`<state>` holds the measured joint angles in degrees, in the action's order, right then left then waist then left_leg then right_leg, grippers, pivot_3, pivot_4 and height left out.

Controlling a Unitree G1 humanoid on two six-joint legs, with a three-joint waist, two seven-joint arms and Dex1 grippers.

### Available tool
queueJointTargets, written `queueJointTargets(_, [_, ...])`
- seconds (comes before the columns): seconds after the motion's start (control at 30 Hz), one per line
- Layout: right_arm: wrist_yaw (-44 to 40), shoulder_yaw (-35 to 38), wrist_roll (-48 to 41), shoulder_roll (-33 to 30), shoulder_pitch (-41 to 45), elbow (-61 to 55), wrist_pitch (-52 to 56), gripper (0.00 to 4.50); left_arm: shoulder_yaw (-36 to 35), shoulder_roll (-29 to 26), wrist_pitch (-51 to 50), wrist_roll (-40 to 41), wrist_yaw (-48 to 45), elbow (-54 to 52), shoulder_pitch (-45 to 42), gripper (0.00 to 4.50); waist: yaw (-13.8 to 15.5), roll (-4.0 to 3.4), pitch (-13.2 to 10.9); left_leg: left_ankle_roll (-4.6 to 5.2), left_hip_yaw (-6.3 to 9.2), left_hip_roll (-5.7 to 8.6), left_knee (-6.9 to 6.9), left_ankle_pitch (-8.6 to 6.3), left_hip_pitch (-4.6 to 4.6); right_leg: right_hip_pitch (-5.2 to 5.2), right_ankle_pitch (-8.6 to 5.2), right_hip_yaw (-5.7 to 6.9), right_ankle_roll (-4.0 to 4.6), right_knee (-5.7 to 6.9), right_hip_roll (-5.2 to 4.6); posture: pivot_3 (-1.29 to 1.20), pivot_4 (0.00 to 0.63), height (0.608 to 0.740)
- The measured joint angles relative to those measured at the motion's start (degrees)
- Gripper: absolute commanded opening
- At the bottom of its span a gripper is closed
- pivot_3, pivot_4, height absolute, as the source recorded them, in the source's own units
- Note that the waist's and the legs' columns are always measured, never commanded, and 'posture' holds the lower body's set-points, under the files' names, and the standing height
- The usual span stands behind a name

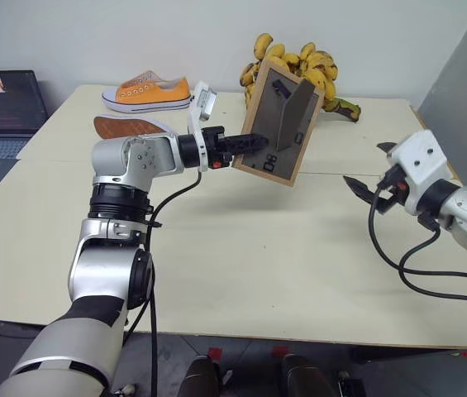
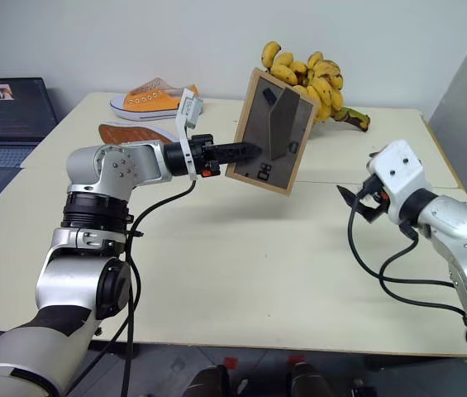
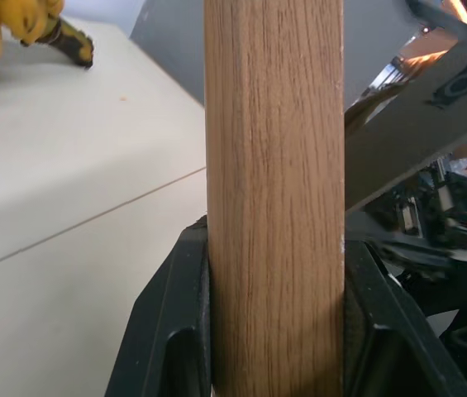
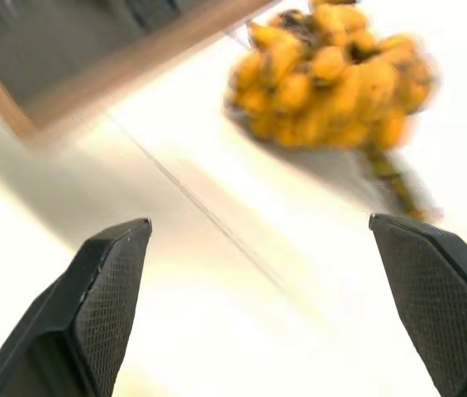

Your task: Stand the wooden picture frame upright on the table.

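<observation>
The wooden picture frame hangs tilted in the air above the middle of the table. Its dark grey back faces me, and the stand flap is swung out from it. My left gripper is shut on the frame's lower left edge; in the left wrist view the light-wood edge sits squeezed between the black fingers. My right gripper is open and empty, off to the right of the frame and apart from it. In the right wrist view the frame is a little way beyond the spread fingers.
A bunch of bananas lies at the back of the table behind the frame. An orange sneaker and a shoe lying sole-up are at the back left. A laptop stands at the far left.
</observation>
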<state>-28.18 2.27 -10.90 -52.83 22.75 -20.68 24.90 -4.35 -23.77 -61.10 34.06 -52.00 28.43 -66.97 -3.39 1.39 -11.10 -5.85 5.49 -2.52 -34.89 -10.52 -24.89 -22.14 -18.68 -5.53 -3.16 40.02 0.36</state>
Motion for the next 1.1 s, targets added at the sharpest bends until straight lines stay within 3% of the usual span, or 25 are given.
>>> queueJointTargets(0.17, [8.75,-4.72,22.63,-4.54,-1.24,15.43,-33.58,4.45,-0.08,-3.35,-14.21,4.72,0.73,-9.3,4.4,1.28,-0.89,-0.01,0.0,0.0,-0.04,-0.04,-0.02,0.0,0.08,0.01,0.0,-0.06,0.0,0.09,0.02,0.0,0.15,0.74])
queueJointTargets(0.33, [22.89,-9.22,40.58,-3.0,2.54,24.31,-53.84,4.45,-3.64,-3.05,-25.12,8.38,4.66,-14.73,7.17,1.28,-1.16,-0.01,-0.01,-0.04,0.0,-0.01,-0.14,0.02,0.08,0.03,0.01,-0.05,0.01,0.2,0.01,0.0,0.15,0.74])
queueJointTargets(0.63, [47.38,-15.51,62.75,5.06,9.56,33.27,-66.38,4.45,-8.77,-2.26,-31.14,18.0,13.63,-17.06,7.75,1.28,-1.2,-0.01,0.0,-0.47,0.1,0.03,-0.21,0.29,0.18,0.03,0.01,-0.04,0.02,0.64,0.0,0.0,0.15,0.74])
queueJointTargets(0.77, [52.85,-17.41,67.3,6.88,10.34,34.26,-68.14,4.45,-8.77,-3.83,-31.13,22.22,17.09,-17.03,7.73,1.28,-1.22,-0.01,0.0,-0.48,0.1,0.04,-0.21,0.29,0.21,0.01,0.0,-0.05,0.04,0.75,-0.01,0.0,0.15,0.74])
queueJointTargets(1.1, [54.8,-19.49,69.47,8.28,15.45,38.53,-69.63,4.45,-8.71,-4.2,-31.13,30.64,23.97,-17.08,7.8,1.28,-1.26,0.0,0.0,-0.48,0.11,0.05,-0.22,0.3,0.22,0.02,0.0,-0.04,0.05,0.8,-0.01,0.0,0.15,0.74])
